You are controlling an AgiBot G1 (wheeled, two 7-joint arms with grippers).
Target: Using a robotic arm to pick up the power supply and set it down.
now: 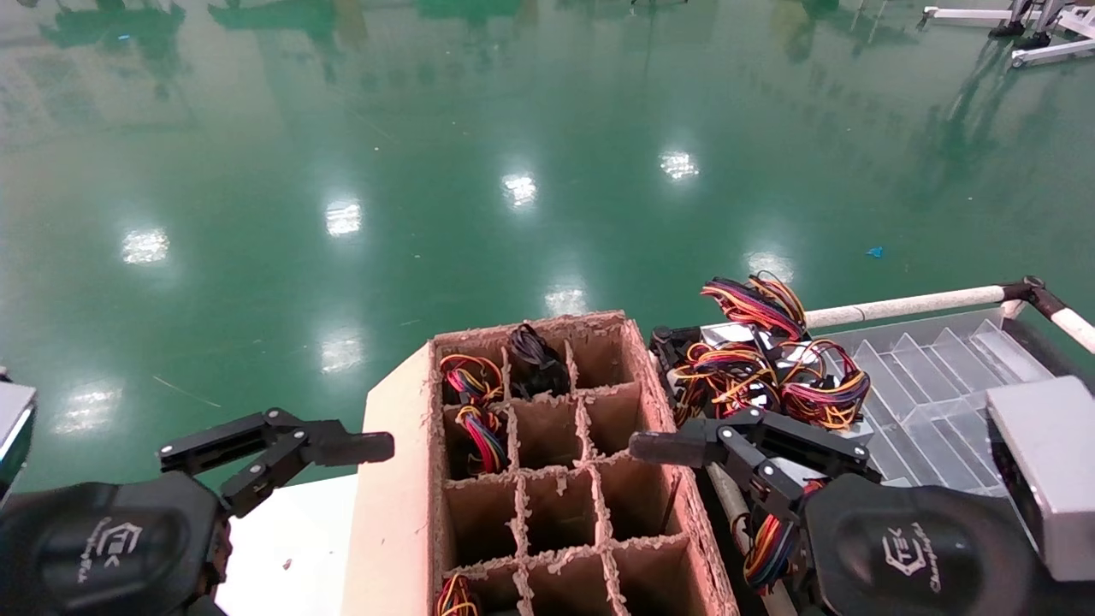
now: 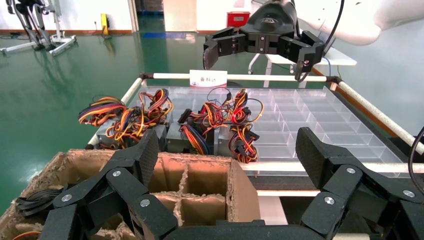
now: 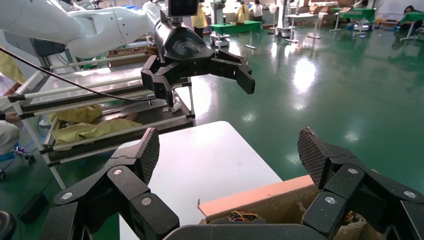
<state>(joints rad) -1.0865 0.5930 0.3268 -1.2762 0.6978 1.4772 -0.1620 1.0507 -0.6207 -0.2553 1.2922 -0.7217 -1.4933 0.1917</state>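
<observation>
Hovering open-fingered — both end effectors (image 1: 676, 447) (image 1: 342, 449)

Head camera looks steeply down; wrist cameras face each other, sharing the divided cardboard box (image 1: 547, 479)

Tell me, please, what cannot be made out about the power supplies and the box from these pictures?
- Power supplies on the clear tray: head view, wire bundles hide the metal cases; count unclear.
- Divided cardboard box: near cells cut off by the frame edge; cell walls hide contents.
- Right gripper overlaps one bundle.
</observation>
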